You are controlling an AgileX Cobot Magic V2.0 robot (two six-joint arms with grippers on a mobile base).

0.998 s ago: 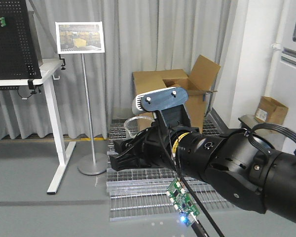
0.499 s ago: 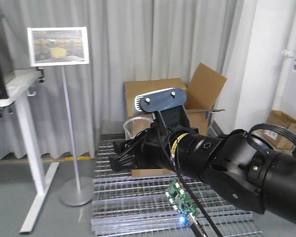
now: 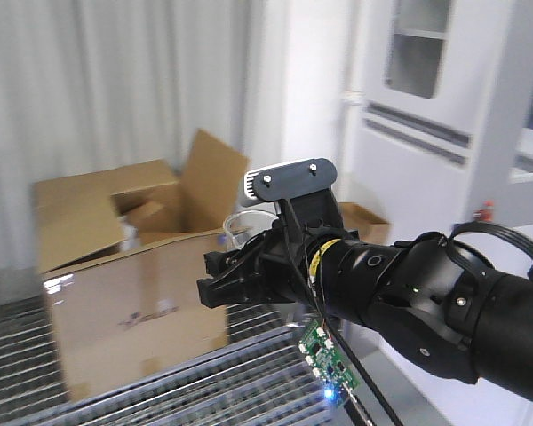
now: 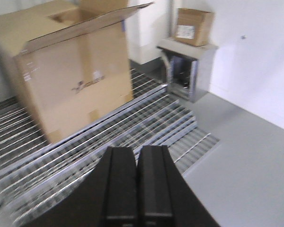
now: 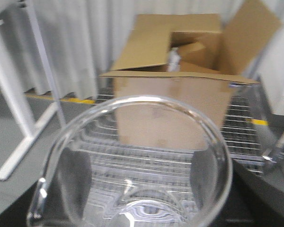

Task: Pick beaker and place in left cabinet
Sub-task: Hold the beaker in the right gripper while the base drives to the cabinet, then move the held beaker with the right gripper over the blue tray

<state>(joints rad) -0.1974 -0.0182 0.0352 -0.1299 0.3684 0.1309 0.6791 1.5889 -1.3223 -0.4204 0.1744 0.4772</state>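
Note:
The clear beaker (image 5: 213,156) fills the right wrist view, its rim toward the camera. My right gripper (image 5: 142,189) is shut on it, with dark fingers (image 5: 78,175) pressed against both sides of the glass. From the front, the beaker (image 3: 240,222) peeks out above the black right gripper (image 3: 231,266), carried in the air. My left gripper (image 4: 137,151) is shut with nothing in it, hanging over floor grating. A pale grey-white cabinet front (image 3: 444,133) with windowed doors stands at the right; I cannot tell whether it is the left cabinet.
An open cardboard box (image 3: 133,284) sits on metal floor grating (image 4: 132,137). A small cardboard box (image 4: 194,26) rests on a grey metal stand (image 4: 187,71) by the wall. A white table leg (image 5: 9,94) stands at the left. A green circuit board (image 3: 329,359) hangs under the arm.
The whole view has swung right: the table and sign stand have left it, the cardboard box slid left, and the pale cabinet front came in. The arm still holds the beaker as before.

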